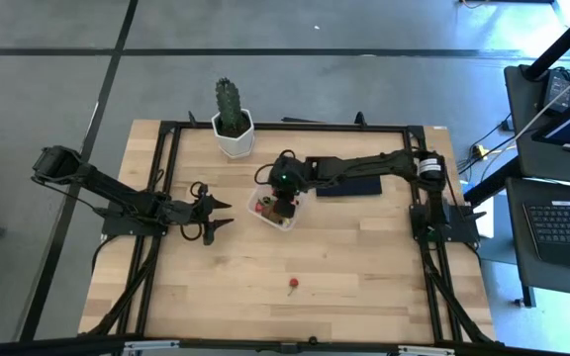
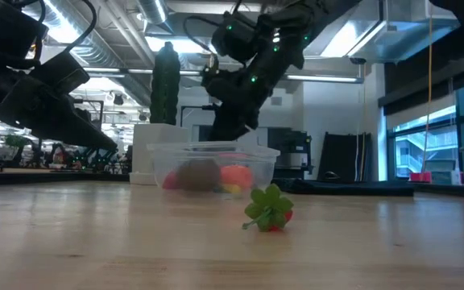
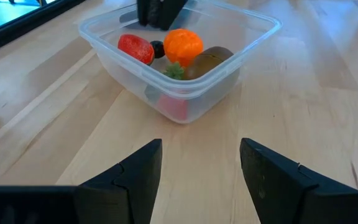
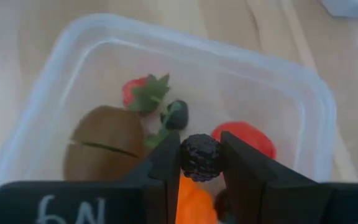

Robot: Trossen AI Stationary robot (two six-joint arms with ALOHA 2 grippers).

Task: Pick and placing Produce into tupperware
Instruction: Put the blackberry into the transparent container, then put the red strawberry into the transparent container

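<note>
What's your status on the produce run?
Right hand over the tub, shut on a blackberry. Left hand open, waiting beside. One strawberry left out.

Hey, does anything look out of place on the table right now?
One strawberry lies alone on the bare table, well apart from the tupperware holding the other produce. Nothing looks spilled or damaged.

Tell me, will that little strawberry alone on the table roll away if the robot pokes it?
Probably only a little. The strawberry has a floppy-looking green leafy top that would likely stop it rolling far. It looks tiny and light, so a poke might skid it across the smooth wooden table instead. It seems a toy, so probably not squishy.
</note>
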